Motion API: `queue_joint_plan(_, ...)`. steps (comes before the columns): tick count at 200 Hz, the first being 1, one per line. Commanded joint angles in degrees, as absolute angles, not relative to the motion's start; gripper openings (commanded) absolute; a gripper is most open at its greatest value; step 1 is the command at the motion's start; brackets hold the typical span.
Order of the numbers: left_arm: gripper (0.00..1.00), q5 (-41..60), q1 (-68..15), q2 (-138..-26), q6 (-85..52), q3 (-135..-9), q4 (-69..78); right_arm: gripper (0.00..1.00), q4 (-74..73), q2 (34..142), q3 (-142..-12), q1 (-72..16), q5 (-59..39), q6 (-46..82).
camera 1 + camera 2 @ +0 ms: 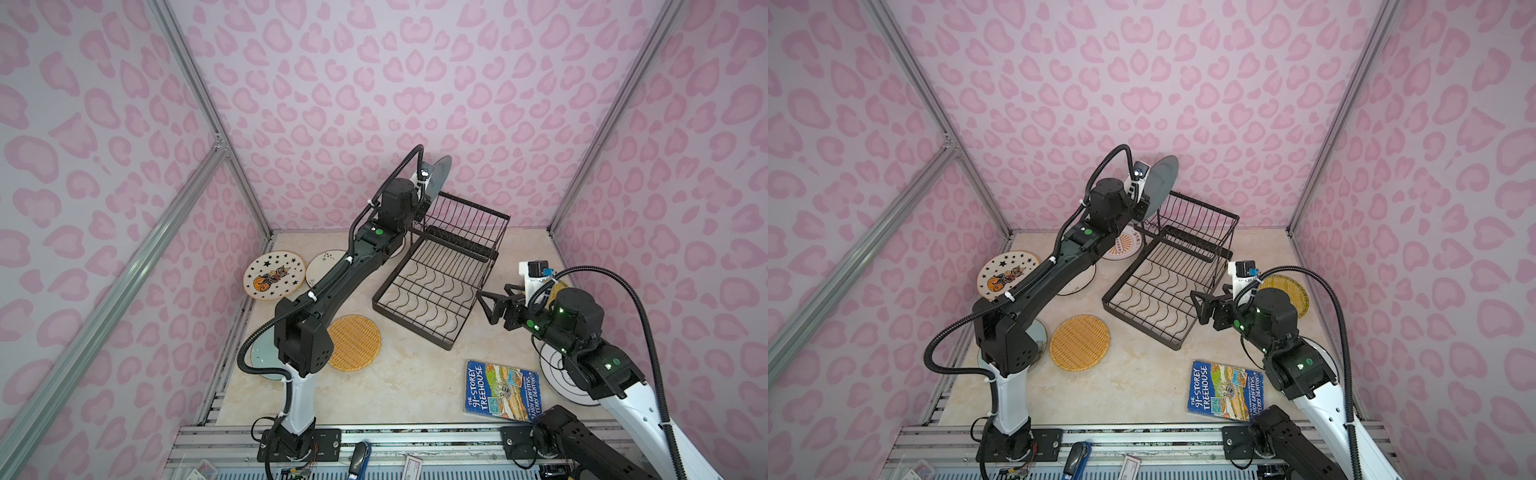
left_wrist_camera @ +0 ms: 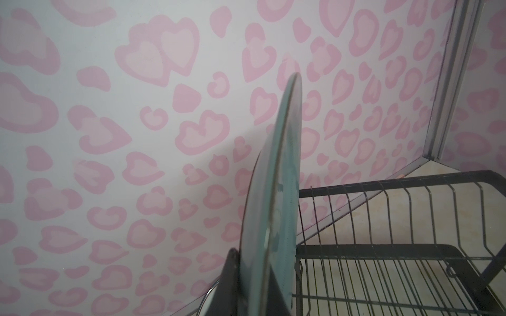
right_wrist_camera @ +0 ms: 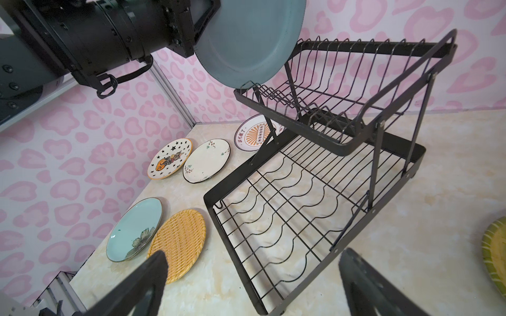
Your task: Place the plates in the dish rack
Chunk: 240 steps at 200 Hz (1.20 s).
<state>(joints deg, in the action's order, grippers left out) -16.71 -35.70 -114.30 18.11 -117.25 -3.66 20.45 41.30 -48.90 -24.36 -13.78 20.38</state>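
My left gripper (image 2: 246,262) is shut on the rim of the teal-grey plate (image 1: 441,174) and holds it on edge, just above the far-left end of the black wire dish rack's (image 1: 409,324) raised basket. In the right wrist view this plate's lower edge overlaps the wires at the basket's left end. My right gripper (image 1: 484,307) stands open and empty beside the rack's right side. On the table lie the star plate (image 1: 274,276), sprig plate (image 3: 206,160), sunburst plate (image 3: 253,134), pale green floral plate (image 3: 134,229), orange woven plate (image 1: 355,343) and yellow woven plate (image 1: 1283,291).
A blue paperback book (image 1: 500,390) lies at the front right. A white ring plate (image 1: 557,374) sits partly under my right arm. Pink patterned walls close in the back and both sides. An aluminium rail (image 1: 415,436) runs along the front edge.
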Motion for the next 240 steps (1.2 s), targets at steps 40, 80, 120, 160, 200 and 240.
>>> queue_joint_plan(40,0.04,-22.3,-36.8,-110.1,18.3,-118.4,-0.2,0.97,18.6,41.1,-48.1,-24.4,-14.5,20.8)
queue_joint_plan(80,0.04,-22.9,-36.8,-111.2,18.8,-119.5,-1.4,0.97,18.7,41.0,-47.8,-24.4,-14.5,20.4)
queue_joint_plan(120,0.04,-23.7,-36.9,-113.9,16.8,-124.2,-6.0,0.97,18.4,41.1,-47.5,-24.4,-15.0,20.5)
queue_joint_plan(160,0.04,-23.1,-36.9,-115.5,16.9,-125.7,-6.7,0.97,18.7,41.1,-47.5,-24.4,-15.0,20.2)
queue_joint_plan(200,0.04,-22.4,-37.0,-117.0,16.8,-127.4,-7.0,0.97,18.6,41.2,-47.2,-24.4,-15.2,19.8)
queue_joint_plan(240,0.04,-22.6,-37.0,-118.3,16.6,-128.3,-7.5,0.97,18.8,41.0,-46.9,-24.4,-15.1,19.4)
